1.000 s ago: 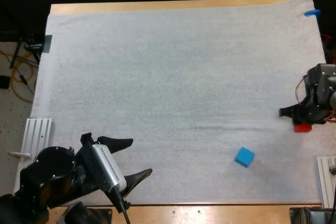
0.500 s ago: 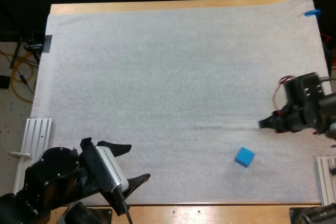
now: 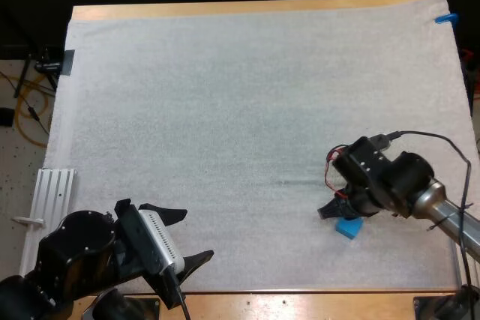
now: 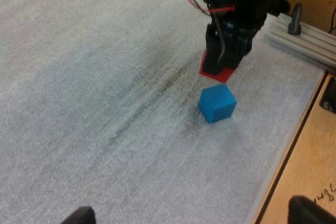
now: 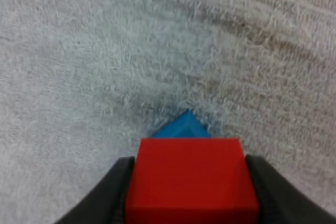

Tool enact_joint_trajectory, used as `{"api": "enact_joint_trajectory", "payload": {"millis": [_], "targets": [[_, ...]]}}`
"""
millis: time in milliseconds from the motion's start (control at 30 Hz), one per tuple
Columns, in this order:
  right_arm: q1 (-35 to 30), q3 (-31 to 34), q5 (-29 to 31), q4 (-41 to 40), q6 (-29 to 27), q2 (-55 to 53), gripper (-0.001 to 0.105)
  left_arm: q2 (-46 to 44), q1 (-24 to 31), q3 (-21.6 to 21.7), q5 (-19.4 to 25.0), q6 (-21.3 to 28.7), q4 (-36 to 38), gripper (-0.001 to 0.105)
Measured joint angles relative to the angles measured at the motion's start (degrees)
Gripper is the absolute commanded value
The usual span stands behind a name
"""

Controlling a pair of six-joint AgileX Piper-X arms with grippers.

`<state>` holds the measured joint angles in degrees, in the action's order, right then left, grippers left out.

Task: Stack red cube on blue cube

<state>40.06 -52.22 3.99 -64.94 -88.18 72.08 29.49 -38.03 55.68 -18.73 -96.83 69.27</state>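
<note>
Right gripper point(image 3: 337, 211) sits low over the mat point(image 3: 225, 110) in the near-right part of the desk point(image 3: 225, 10), right at the blue cube point(image 3: 349, 227). Its 2 fingers point(image 5: 113, 192) are clamped on the red cube point(image 5: 191, 179), 1 pressing on each side, with the cube's flat top face between them. In the right wrist view, 1 corner of the blue cube pokes out just beyond the red cube's far edge, so the 2 are not lined up: red covers most of blue and is offset from it. The left wrist view shows the red cube held at the fingertips just beside and slightly above the blue cube, on the side facing the metal rail point(image 4: 304, 40). Cannot tell if red touches blue. The blue cube rests on the mat, turned diagonal to the desk's front edge and close to that edge. Left gripper point(image 3: 199, 234) is at the near-left of the desk, well apart from both cubes, with its fingers spread wide and nothing between them. It points across the mat toward the cubes. A 2nd rail point(image 3: 54, 192) lies off the mat's left edge.
</note>
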Motion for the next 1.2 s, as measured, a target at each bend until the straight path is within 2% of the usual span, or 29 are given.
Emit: {"api": "enact_joint_trajectory", "payload": {"millis": [200, 367, 467, 533, 567, 633, 700, 933, 1200], "targets": [[0.1, 4.5, 0.0, 2.9, 2.0, 1.4, 0.006, 0.0, 0.0, 0.0, 0.0, 0.1, 0.0, 0.069], [0.1, 5.1, -1.4, 4.8, 2.0, 1.5, 0.006, 0.0, 0.0, 0.0, 0.0, 0.4, 0.0, 0.069], [0.1, 5.1, -2.9, 5.0, 2.0, 1.8, 0.018, 0.0, 0.0, 0.0, 0.0, 0.4, 0.0, 0.069], [0.1, 5.1, -3.3, 5.2, 2.0, 2.5, 0.034, 0.0, 0.0, 0.0, 0.0, 0.4, 0.0, 0.069], [0.1, 5.1, -3.3, 5.2, 2.0, 2.8, 0.038, 0.0, 0.0, 0.0, 0.0, 0.4, 0.0, 0.069], [0.1, 5.1, -3.3, 5.4, 2.0, 3.9, 0.052, 0.0, 0.0, 0.0, 0.0, 0.4, 0.0, 0.069], [0.1, 5.1, -3.0, 5.5, 2.0, 4.4, 0.057, 0.0, 0.0, 0.0, 0.0, 0.4, 0.0, 0.069], [0.1, 5.1, 0.2, 6.1, 2.0, 4.5, 0.060, 0.0, 0.0, 0.0, 0.0, 0.4, 0.0, 0.069], [0.1, 3.5, -0.5, 5.7, 1.9, -0.6, 0.060, 0.0, 0.0, 0.0, 0.0, 0.4, -0.2, 0.069]]}}
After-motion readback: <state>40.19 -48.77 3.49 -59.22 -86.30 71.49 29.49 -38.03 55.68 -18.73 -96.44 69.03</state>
